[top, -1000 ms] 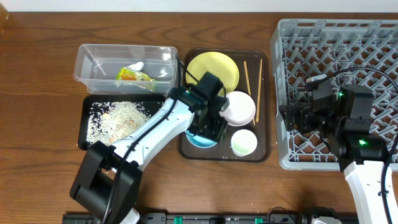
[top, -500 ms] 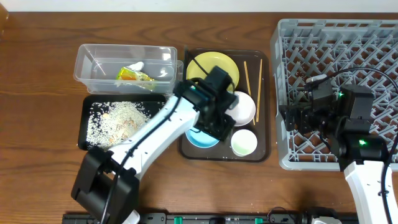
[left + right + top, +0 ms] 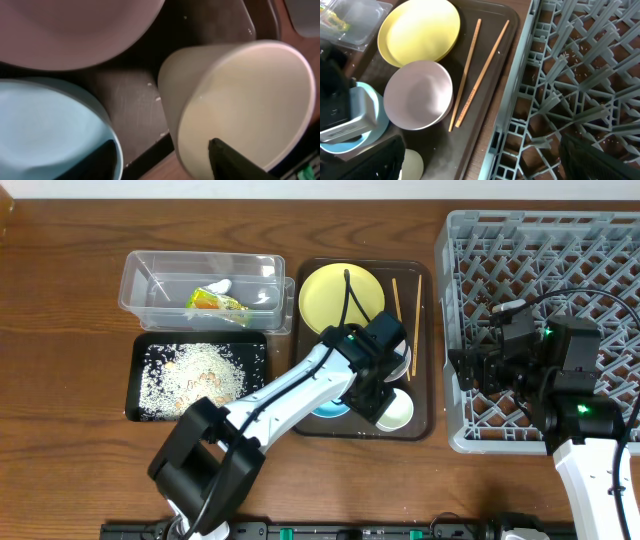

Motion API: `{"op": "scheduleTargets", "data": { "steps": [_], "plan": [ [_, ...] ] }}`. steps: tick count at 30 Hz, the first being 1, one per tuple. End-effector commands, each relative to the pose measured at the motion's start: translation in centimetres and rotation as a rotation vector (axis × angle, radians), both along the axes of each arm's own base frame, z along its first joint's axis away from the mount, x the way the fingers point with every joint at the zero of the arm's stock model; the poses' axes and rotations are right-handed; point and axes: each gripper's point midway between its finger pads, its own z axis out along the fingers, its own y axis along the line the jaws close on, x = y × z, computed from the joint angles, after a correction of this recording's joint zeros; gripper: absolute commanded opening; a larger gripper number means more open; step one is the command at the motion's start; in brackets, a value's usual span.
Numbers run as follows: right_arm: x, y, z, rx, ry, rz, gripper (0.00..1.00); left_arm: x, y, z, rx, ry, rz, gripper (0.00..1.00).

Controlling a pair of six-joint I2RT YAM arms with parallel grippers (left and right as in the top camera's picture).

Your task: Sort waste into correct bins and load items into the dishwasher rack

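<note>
My left gripper (image 3: pixel 386 398) hangs open over the small white cup (image 3: pixel 398 412) on the brown tray. In the left wrist view, one finger (image 3: pixel 235 160) sits inside the cup (image 3: pixel 245 95) and the other (image 3: pixel 97 160) is over the light blue bowl (image 3: pixel 45 125), with the cup's wall between them. The white bowl (image 3: pixel 417 95), yellow plate (image 3: pixel 338 290) and two chopsticks (image 3: pixel 395 302) lie on the same tray. My right gripper (image 3: pixel 468 370) stands open and empty above the left edge of the grey dishwasher rack (image 3: pixel 560 270).
The clear tub (image 3: pixel 150 285) at back left holds the green-and-orange wrapper (image 3: pixel 214 301). In front of it, the black tray (image 3: pixel 140 405) carries scattered rice grains (image 3: pixel 195 372). The dark brown serving tray (image 3: pixel 425 425) lies between the bins and the rack.
My left gripper has moved right and toward the table's front, from over the blue and white bowls to the small cup. The right arm has stayed still.
</note>
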Motion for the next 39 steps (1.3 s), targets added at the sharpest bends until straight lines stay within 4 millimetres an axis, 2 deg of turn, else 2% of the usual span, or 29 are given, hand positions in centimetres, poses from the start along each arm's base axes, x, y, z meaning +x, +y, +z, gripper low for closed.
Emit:
{"op": "scheduleTargets", "data": {
  "steps": [1, 3, 7, 9, 13, 15, 19, 22, 24, 27, 32, 35, 39],
  "plan": [
    [0.1, 0.8, 0.8, 0.013, -0.016, 0.027, 0.96, 0.6, -0.4, 0.2, -0.003, -0.013, 0.023, 0.49],
    [0.1, 0.8, 0.8, 0.013, -0.017, 0.027, 0.96, 0.7, -0.5, 0.2, -0.011, -0.016, 0.034, 0.4],
    [0.1, 0.8, 0.8, 0.013, -0.016, 0.027, 0.96, 0.6, -1.3, 0.5, -0.05, -0.004, 0.032, 0.13],
    [0.1, 0.9, 0.8, 0.017, -0.017, 0.031, 0.96, 0.7, -1.4, 0.9, -0.071, 0.004, 0.04, 0.06],
    [-0.2, 2.8, 1.7, 0.103, -0.034, 0.115, 0.99, 2.0, -1.1, 3.9, -0.17, 0.021, 0.098, 0.06],
    [-0.1, 4.4, 3.0, 0.189, -0.069, 0.185, 0.99, 3.4, -0.8, 7.3, -0.303, 0.036, 0.137, 0.06],
    [0.9, 5.2, 4.4, 0.321, -0.075, 0.147, 0.99, 5.4, 0.6, 12.7, -0.556, 0.077, 0.192, 0.06],
    [1.8, 5.6, 5.0, 0.403, -0.063, 0.108, 0.98, 6.5, 2.4, 15.6, -0.705, 0.123, 0.228, 0.06],
    [2.0, 6.7, 6.0, 0.48, -0.074, 0.164, 0.93, 7.3, 3.7, 16.8, -0.789, 0.16, 0.255, 0.06],
    [1.8, 8.9, 8.1, 0.6, -0.116, 0.335, 0.92, 8.0, 5.2, 17.9, -0.88, 0.197, 0.282, 0.06],
    [1.7, 11.0, 10.6, 0.75, -0.164, 0.58, 0.94, 7.8, 6.2, 20.3, -1.025, 0.257, 0.255, 0.06],
    [1.4, 12.1, 11.1, 0.79, -0.175, 0.702, 0.96, 7.6, 6.1, 20.9, -1.056, 0.273, 0.239, 0.06],
    [1.4, 13.9, 10.8, 0.805, -0.173, 0.773, 0.98, 7.4, 6.0, 21.3, -1.078, 0.285, 0.223, 0.06]
  ]
}}
